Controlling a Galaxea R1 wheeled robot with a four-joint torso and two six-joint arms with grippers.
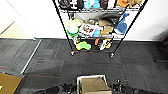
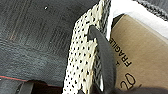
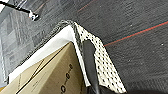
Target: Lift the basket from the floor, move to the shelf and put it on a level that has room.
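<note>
The cream-white woven basket (image 1: pixel 91 76) with a dark grey rim sits low and central in the head view, between my two arms. My left gripper (image 1: pixel 73 88) is shut on its left wall (image 2: pixel 80 62), one dark finger (image 2: pixel 103 55) lying over the weave. My right gripper (image 1: pixel 113 87) is shut on the right wall (image 3: pixel 105 65), with a finger (image 3: pixel 89 62) at the rim. Straight ahead across the dark striped floor (image 1: pixel 50 60) stands the black wire shelf (image 1: pixel 62 25). The three tiers I see have things on them.
A brown cardboard box (image 1: pixel 95 85) marked FRAGILE (image 2: pixel 125 55) fills the basket. A tan box-like object (image 1: pixel 8 83) lies at the near left. Wooden flooring (image 1: pixel 15 31) begins at the far left and a dark object (image 1: pixel 163 50) stands at the right. White wall runs behind the shelf.
</note>
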